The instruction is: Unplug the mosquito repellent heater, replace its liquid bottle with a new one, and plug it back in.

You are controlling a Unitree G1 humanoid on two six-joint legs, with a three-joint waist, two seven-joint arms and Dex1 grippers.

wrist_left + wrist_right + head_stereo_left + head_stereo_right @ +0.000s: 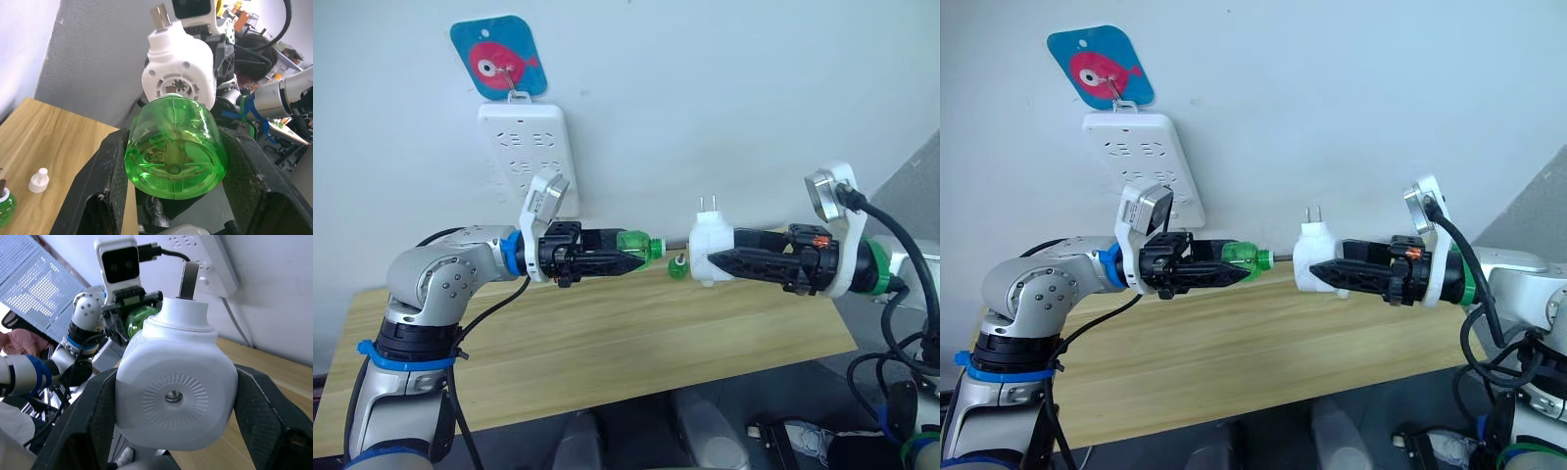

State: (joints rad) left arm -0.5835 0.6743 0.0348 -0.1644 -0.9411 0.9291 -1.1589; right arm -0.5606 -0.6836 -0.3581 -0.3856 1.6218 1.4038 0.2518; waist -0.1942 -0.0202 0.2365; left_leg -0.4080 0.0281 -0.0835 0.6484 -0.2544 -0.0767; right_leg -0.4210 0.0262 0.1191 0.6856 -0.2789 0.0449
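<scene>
Green liquid bottle [640,246], light and slippery, is being pinched mid-frame by the left gripper [625,260]; the right gripper [724,262] is clamping the rigid mosquito repellent heater [710,251] by its sides.

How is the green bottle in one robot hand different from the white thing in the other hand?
The green bottle is see-through and lies sideways in the left gripper; the mosquito repellent heater is solid white, held by the right gripper. The heater has two metal prongs pointing up; the bottle has a thin wick pointing at the heater. Both are held above the wooden table, not yet joined.
</scene>
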